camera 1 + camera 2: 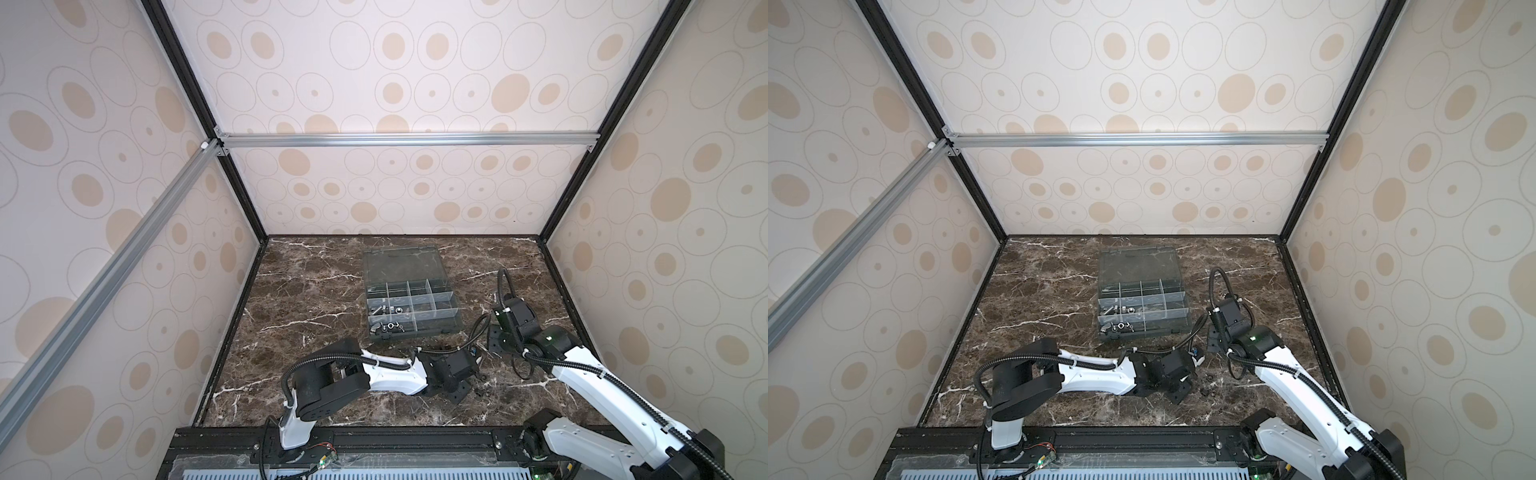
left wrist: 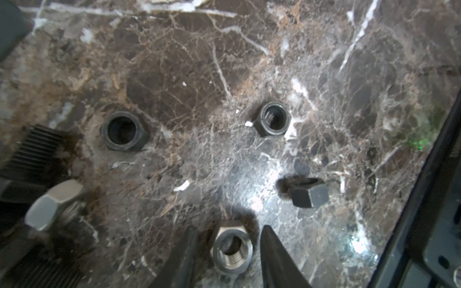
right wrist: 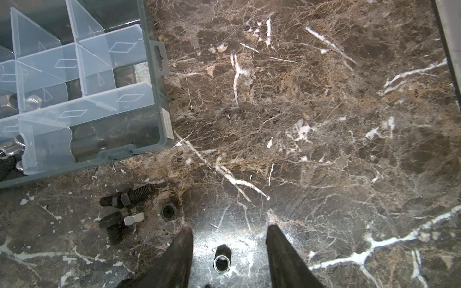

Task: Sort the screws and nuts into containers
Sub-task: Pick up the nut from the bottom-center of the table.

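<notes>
Left tool [image 2: 228, 227], in front of the box [image 3: 159, 99]: spread either side of a silver nut [image 2: 232, 249] on the counter [image 3: 324, 124]. Right tool [image 3: 228, 227], off the box's corner: spread, small nut [image 3: 222, 261] well below its tips.

Left arm [image 1: 395, 376] is stretching low, right arm [image 1: 582, 370] is reaching in; left hand [image 2: 229, 227] and right hand [image 3: 228, 228] are both pointing down, gaping.

Organiser box [image 1: 432, 334] centred on table [image 1: 299, 291]. Hardware [image 1: 386, 309] in its near-left compartments [image 1: 388, 328]. Loose nuts [image 2: 273, 119], screws [image 3: 127, 195] before it, apparently toward right.
</notes>
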`<control>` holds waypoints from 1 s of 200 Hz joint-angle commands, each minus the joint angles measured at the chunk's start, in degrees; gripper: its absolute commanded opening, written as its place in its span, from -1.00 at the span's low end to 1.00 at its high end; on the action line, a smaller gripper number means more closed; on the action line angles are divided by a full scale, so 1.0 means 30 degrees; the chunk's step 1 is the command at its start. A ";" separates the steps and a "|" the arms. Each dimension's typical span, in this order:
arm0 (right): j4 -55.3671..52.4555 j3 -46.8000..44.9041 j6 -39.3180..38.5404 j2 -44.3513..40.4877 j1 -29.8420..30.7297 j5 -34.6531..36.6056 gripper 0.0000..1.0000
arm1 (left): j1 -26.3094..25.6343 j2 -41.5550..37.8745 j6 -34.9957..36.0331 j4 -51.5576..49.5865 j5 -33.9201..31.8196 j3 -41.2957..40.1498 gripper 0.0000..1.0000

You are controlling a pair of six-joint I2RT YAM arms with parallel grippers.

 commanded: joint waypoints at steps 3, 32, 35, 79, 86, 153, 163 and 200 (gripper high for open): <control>-0.0654 -0.0182 -0.0035 -0.0388 -0.0272 0.0180 0.02 | -0.0286 0.0493 0.0215 -0.0474 0.0130 0.0583 -0.24; -0.0679 -0.0239 -0.0018 -0.0541 -0.0428 0.0156 0.02 | -0.0314 0.0520 0.0084 -0.0534 -0.0251 0.0412 -0.34; -0.0712 -0.0240 -0.0015 -0.0548 -0.0431 0.0155 0.02 | -0.0314 0.0518 0.0036 -0.0562 -0.0313 0.0386 -0.35; -0.0760 -0.0295 -0.0053 -0.0809 -0.0571 0.0176 0.02 | -0.0309 0.0522 0.0215 -0.0909 -0.0840 0.0140 -0.41; -0.0775 -0.0312 -0.0071 -0.0812 -0.0568 0.0184 0.02 | -0.0312 0.0516 0.0344 -0.1054 -0.1052 0.0200 -0.41; -0.0826 -0.0361 -0.0096 -0.1021 -0.0720 0.0142 0.02 | -0.0316 0.0267 0.0779 -0.1619 -0.1829 -0.0191 -0.40; -0.0811 -0.0388 -0.0068 -0.1070 -0.0742 0.0155 0.02 | -0.0316 0.0234 0.0806 -0.1675 -0.1904 -0.0179 -0.38; -0.0848 -0.0364 -0.0100 -0.1187 -0.0813 0.0154 0.02 | -0.0372 0.0352 0.1031 -0.1737 -0.2016 -0.0150 -0.32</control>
